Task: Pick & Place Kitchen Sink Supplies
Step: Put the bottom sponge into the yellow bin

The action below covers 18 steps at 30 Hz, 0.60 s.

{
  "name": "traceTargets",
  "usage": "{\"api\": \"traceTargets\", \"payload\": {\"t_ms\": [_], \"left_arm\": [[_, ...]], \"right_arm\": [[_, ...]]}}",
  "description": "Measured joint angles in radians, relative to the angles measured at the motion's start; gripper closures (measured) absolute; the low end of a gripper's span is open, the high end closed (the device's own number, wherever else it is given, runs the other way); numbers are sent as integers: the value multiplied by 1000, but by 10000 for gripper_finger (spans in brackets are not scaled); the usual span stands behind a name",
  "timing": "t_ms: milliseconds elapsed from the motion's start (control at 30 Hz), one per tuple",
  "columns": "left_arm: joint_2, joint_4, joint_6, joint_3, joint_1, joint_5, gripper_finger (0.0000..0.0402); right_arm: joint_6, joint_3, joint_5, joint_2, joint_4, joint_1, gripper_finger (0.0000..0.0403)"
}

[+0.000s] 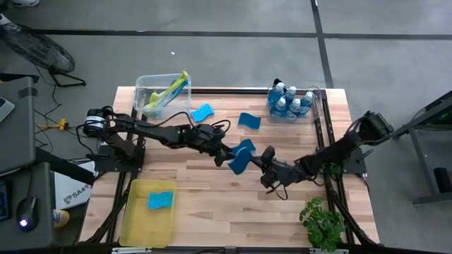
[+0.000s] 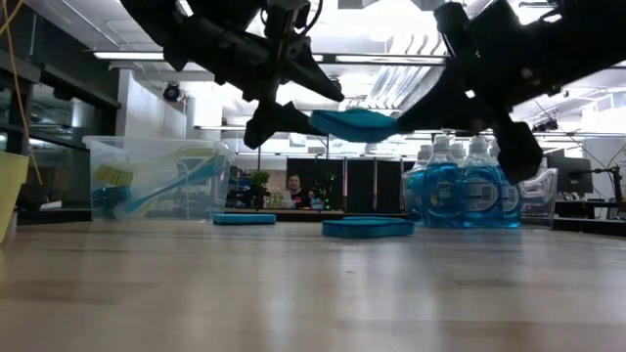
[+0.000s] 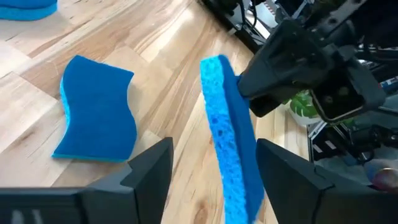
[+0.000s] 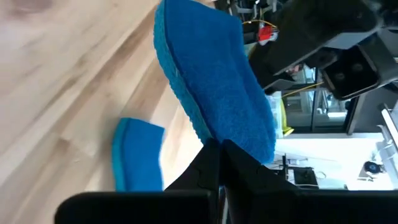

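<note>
Left wrist view: right fingers (image 4: 217, 149) pinch the raised sponge (image 3: 230, 143), left fingers (image 3: 214, 165) spread beside it

High view looks straight down; low view looks level across the table (image 2: 313, 284). Both wrist views sit close, sharing the sponge (image 3: 230, 143) between the grippers.

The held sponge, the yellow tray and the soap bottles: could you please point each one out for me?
held sponge (image 1: 242, 156), high view, middle of its blue face.
yellow tray (image 1: 131, 212), high view, its left rim.
soap bottles (image 2: 468, 194), low view, a front bottle's blue label.
</note>
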Motion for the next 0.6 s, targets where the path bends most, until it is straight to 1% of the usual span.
{"api": "traceTargets", "payload": {"t_ms": [200, 333, 400, 500, 600], "left_arm": [[0, -2, -3, 0, 0, 0, 174], [0, -2, -4, 0, 0, 0, 174], [0, -1, -8, 0, 0, 0, 176], [0, -2, -26, 0, 0, 2, 190], [0, -2, -26, 0, 0, 5, 213]], "right_arm": [[-47, 34, -14, 0, 0, -37, 402], [-50, 48, -44, 0, 0, -66, 402], [-50, 52, -39, 0, -3, -82, 402], [-50, 52, -14, 0, -4, -106, 402], [-45, 52, -15, 0, -13, -122, 402]]}}
